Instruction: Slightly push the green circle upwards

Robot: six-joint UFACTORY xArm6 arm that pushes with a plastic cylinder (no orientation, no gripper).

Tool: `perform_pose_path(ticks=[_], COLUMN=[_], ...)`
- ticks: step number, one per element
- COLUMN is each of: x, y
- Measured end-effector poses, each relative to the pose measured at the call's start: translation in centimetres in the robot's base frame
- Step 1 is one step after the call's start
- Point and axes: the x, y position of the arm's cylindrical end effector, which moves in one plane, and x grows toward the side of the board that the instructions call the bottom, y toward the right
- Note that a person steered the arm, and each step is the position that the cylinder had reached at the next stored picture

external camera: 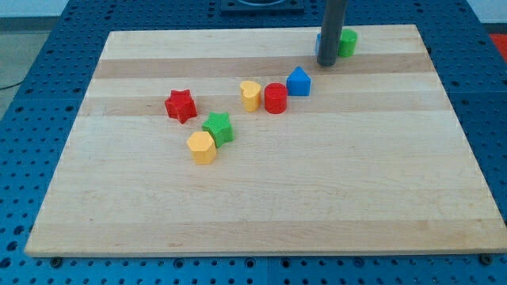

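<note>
Rod's dark tip (325, 63), bare with nothing to pinch, sits just left-below the small green circle block (347, 42), maybe touching.

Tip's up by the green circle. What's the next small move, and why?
Probably a short shift toward the view's right and slightly down, then a gentle push up. My tip sits at the lower left of the green round block, which lies close to the wooden board's top edge; a blue block shows partly behind the rod. Pushing from here would likely send the block sideways.
</note>
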Motion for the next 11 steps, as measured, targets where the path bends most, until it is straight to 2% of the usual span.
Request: perform_pose_path(ticks=[2,3,4,5,11], x=[-2.9,-1.7,2.1,2.0,-3.8], y=[0.0,0.1,2.5,5.2,3.9])
